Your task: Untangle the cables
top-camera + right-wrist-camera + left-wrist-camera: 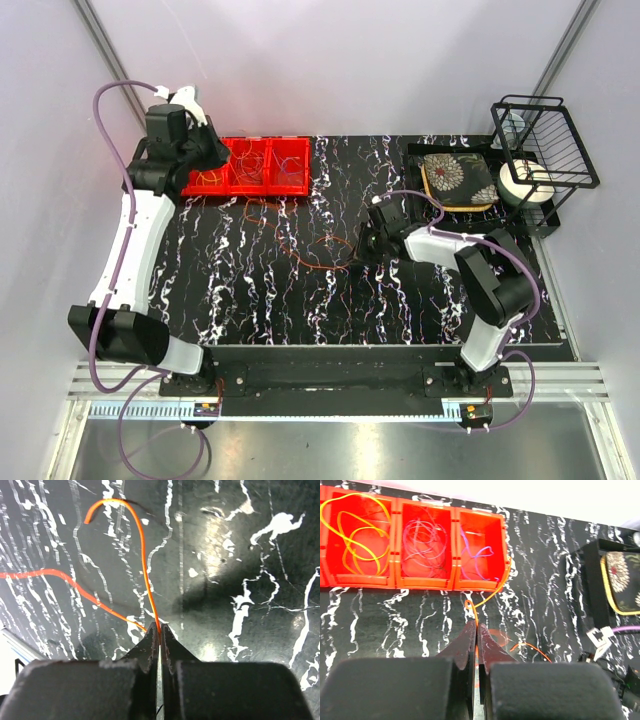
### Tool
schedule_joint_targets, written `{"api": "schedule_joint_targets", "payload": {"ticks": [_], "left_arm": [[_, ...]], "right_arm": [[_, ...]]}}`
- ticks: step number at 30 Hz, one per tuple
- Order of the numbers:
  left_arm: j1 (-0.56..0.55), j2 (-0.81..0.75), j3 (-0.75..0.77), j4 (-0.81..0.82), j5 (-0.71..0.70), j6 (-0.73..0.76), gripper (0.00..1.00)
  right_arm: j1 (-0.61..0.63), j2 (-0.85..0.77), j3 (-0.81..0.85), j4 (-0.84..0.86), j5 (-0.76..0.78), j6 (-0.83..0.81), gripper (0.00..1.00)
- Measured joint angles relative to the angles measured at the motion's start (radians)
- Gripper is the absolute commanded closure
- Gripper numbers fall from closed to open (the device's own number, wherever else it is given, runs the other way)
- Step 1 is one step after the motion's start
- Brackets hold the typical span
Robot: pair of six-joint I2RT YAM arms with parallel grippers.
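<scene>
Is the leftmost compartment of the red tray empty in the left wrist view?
No, loops of yellow cable lie in that compartment of the red tray.

Two arms point(125, 240), three red bins point(422, 582) of cables point(370, 557), one wire basket point(530, 100), one plate point(457, 175), one white bowl point(527, 182)

A robotics lab cell is indicated: a black, white-veined marble-patterned tabletop point(400, 300) is enclosed by plain pale lilac panel walls point(350, 60), with a slotted aluminium mounting rail point(575, 380) fixed along the near edge.
</scene>
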Motion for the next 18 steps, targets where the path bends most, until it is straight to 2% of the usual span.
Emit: {"api": "schedule_joint_targets", "payload": {"ticks": [7, 12, 18], "left_arm": [[0.0, 0.0, -0.057, 0.036, 0.118, -0.035, 1.0], [-0.008, 0.016, -0.082, 0.079, 0.218, -0.079, 1.0], [-0.024, 0.063, -0.078, 0.146, 0.244, -0.126, 1.0]], "right_arm": [[0.0, -0.022, 0.112, -0.059, -0.002, -0.013, 1.0], [0.0, -0.023, 0.304, -0.101, -0.019, -0.017, 1.0], [0.0, -0.005, 0.551, -0.134, -0.026, -0.019, 1.0]]}}
